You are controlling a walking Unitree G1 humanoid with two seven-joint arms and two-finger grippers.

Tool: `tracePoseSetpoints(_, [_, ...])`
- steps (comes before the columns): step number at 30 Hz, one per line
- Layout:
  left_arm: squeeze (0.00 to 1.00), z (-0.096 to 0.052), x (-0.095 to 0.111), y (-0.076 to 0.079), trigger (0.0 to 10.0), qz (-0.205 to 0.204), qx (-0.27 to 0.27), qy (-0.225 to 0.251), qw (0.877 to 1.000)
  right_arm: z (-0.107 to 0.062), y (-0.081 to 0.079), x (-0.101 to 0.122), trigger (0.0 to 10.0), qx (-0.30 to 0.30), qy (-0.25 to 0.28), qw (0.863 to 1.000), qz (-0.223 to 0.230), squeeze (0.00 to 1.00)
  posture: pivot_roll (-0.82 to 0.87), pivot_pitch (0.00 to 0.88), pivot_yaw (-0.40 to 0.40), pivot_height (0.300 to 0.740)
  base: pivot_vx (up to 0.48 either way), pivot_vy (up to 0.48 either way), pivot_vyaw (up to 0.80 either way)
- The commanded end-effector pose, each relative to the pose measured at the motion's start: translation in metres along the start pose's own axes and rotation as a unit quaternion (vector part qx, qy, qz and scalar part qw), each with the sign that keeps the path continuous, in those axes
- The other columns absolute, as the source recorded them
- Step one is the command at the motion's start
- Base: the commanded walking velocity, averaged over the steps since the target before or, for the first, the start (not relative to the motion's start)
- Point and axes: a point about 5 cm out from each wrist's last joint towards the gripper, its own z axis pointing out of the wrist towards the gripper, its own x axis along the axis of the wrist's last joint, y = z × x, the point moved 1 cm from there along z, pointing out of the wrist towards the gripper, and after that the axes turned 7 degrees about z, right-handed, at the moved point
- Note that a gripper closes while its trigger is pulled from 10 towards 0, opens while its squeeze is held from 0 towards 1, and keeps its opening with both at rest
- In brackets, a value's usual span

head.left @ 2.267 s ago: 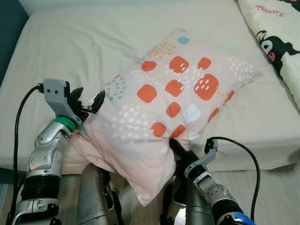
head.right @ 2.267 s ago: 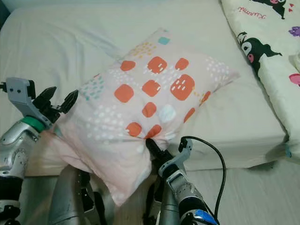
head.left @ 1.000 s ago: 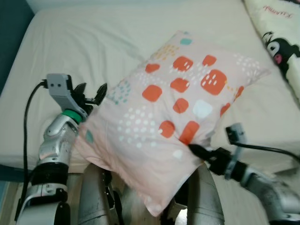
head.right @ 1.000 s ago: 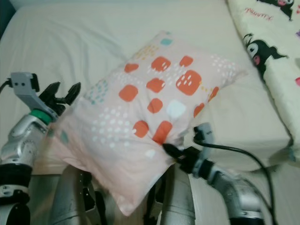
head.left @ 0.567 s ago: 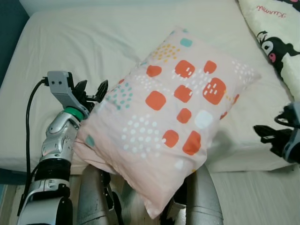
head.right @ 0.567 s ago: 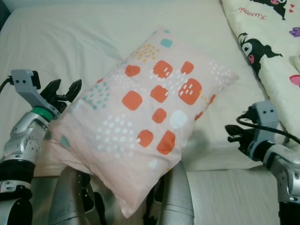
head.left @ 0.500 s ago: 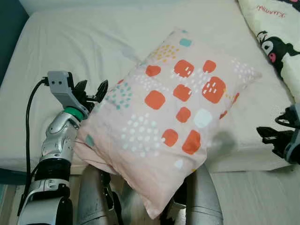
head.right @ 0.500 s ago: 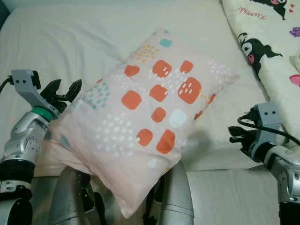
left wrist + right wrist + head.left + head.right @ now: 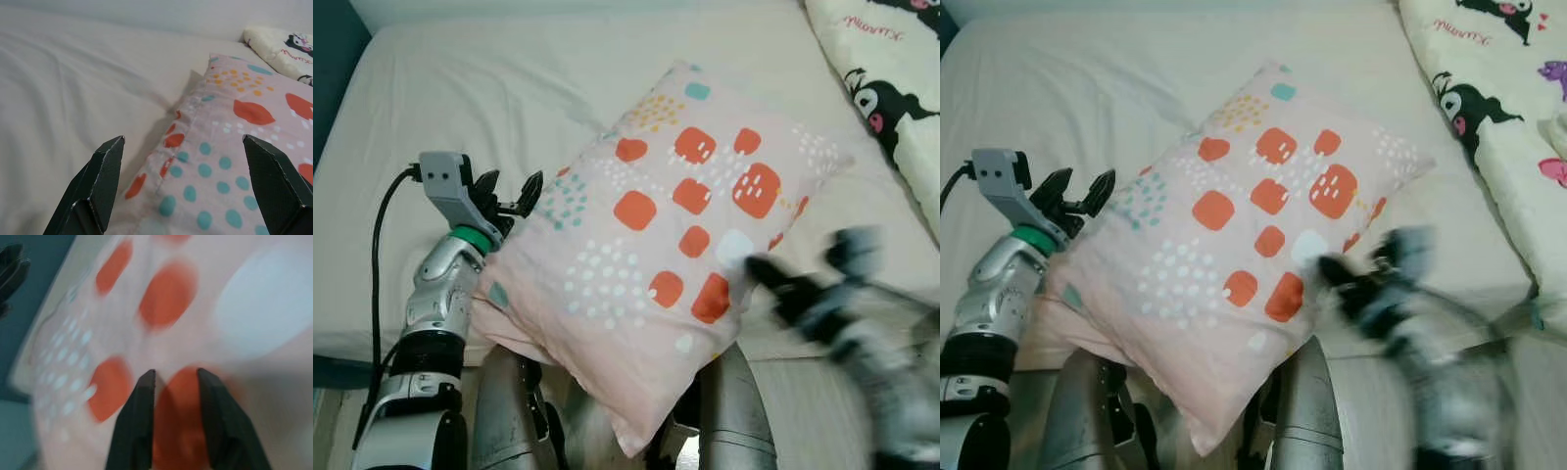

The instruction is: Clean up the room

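Left eye view: a pink pillow [image 9: 671,245] with orange, teal and white patches lies slanted on the white bed [image 9: 489,108], its lower corner hanging past the mattress edge over the robot's legs. The left gripper [image 9: 509,199] sits at the pillow's left edge, its 2 black fingers spread apart. The right gripper [image 9: 766,274] is a blur at the pillow's right edge, near a white patch. A cartoon-print quilt [image 9: 891,88] lies along the bed's right side.

Right eye view: the same layout; the right gripper [image 9: 1337,274] is smeared at the pillow's edge, and the quilt [image 9: 1498,108] shows black and purple figures.

Left wrist view: both fingers [image 9: 93,186] stand wide apart, with the pillow's seamed edge [image 9: 230,166] and the sheet [image 9: 73,88] between them.

Right wrist view: the 2 fingers [image 9: 137,431] are close together with a narrow gap, in front of an orange patch of the pillow [image 9: 195,308]; blur hides whether they pinch the fabric.
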Motion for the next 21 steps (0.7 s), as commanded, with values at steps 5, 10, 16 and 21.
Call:
tracePoseSetpoints(5, [0.00,-0.009,-0.005,-0.004,10.0,0.002,0.003,-0.004,1.000,-0.008,0.002,-0.035,10.0,-0.007,-0.005,0.995,0.098,1.00,0.02,0.211,0.045,0.552,0.000,0.000,0.00])
tracePoseSetpoints(10, [0.00,-0.011,-0.006,-0.004,10.0,0.001,-0.001,-0.005,1.000,-0.019,0.011,-0.040,10.0,-0.049,0.009,0.992,0.115,1.00,0.01,0.206,0.041,0.552,0.000,0.000,0.00])
tracePoseSetpoints(16, [0.00,-0.015,-0.009,-0.003,10.0,0.000,-0.007,-0.009,1.000,-0.035,0.029,-0.040,10.0,-0.153,0.051,0.983,0.083,1.00,0.01,0.206,0.045,0.552,0.000,0.000,0.00])
tracePoseSetpoints(21, [0.00,-0.013,-0.010,-0.002,10.0,-0.001,-0.008,-0.011,1.000,-0.028,0.034,-0.045,10.0,-0.164,0.060,0.980,0.098,1.00,0.01,0.214,0.053,0.552,0.000,0.000,0.00])
